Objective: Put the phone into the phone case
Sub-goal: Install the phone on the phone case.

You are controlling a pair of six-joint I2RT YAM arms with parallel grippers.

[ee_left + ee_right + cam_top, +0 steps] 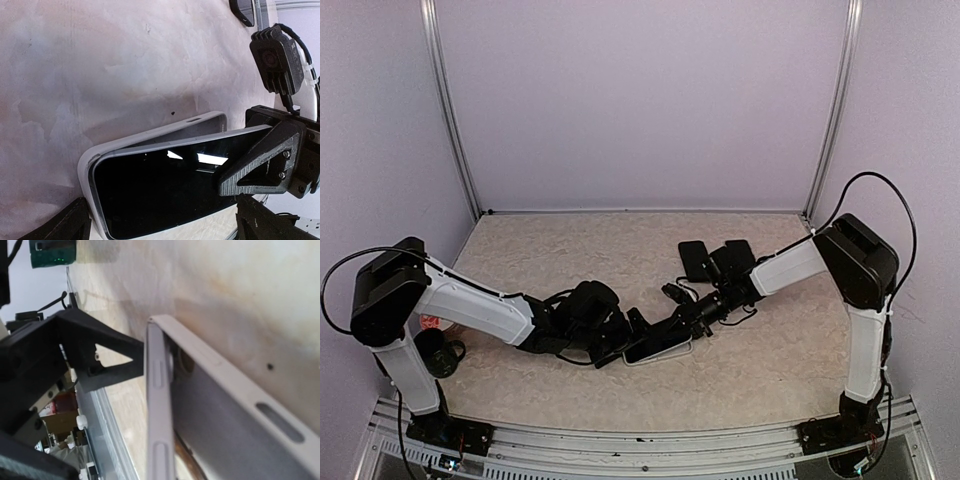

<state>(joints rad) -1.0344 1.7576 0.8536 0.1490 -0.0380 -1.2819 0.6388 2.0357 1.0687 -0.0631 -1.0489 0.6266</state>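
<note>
The phone (165,190), black screen up, lies slanted in the pale grey phone case (115,145) near the table's front middle (658,348). Its left end sits inside the case rim and its far long edge stands above the rim. My left gripper (162,214) is open, one finger on each side of the phone's near edge, touching nothing that I can see. My right gripper (672,326) is shut, and its fingers (260,162) lie against the phone's right end. The right wrist view shows the case rim (235,375) edge-on and a left finger (105,355) beside it.
Two flat black things (695,258) (732,256) lie behind the right gripper. A black round object (442,355) and a red one (430,322) sit by the left arm's base. Cables trail around both wrists. Walls close the table on three sides.
</note>
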